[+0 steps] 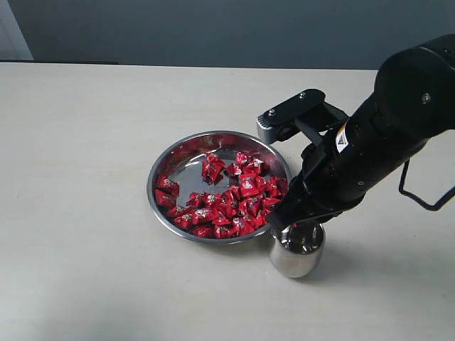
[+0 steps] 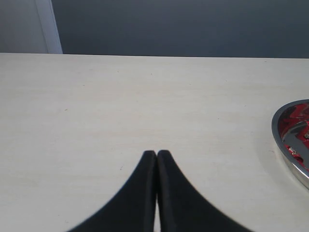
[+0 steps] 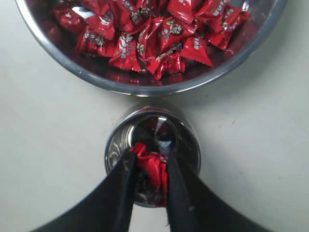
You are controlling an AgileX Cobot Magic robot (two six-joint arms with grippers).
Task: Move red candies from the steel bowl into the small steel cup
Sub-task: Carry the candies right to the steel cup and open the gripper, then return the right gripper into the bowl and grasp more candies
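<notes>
Left tool (image 2: 156, 153): clenched on nothing, pads pressed together, hanging over bare counter (image 1: 85, 142) toward its left side. Only the bowl's edge, with some red candy inside, shows at the margin of its own view.

Steel bowl (image 1: 151, 186): upright near the counter's middle. Red candies (image 1: 234, 202) are heaped across its right and near parts; the far-left floor is bare metal.

Small steel cup (image 1: 297, 256): upright, just beside the bowl's near-right rim, toward the counter's near edge. Cannot tell whether the two touch, or whether other candies lie inside.

Right tool (image 3: 150, 157): over the cup's mouth, grasping the held candy (image 3: 152, 171) between its pads, tips a little above the rim.

Risks, as judged:
- the candy is held above the mouth, so on release it may clip the rim and skip onto the counter
- the crinkled wrapper may cling to a pad and ride away with the tool
- the cup is narrow and round-based, so a nudge from the tips could tip it or knock it against the bowl
</notes>
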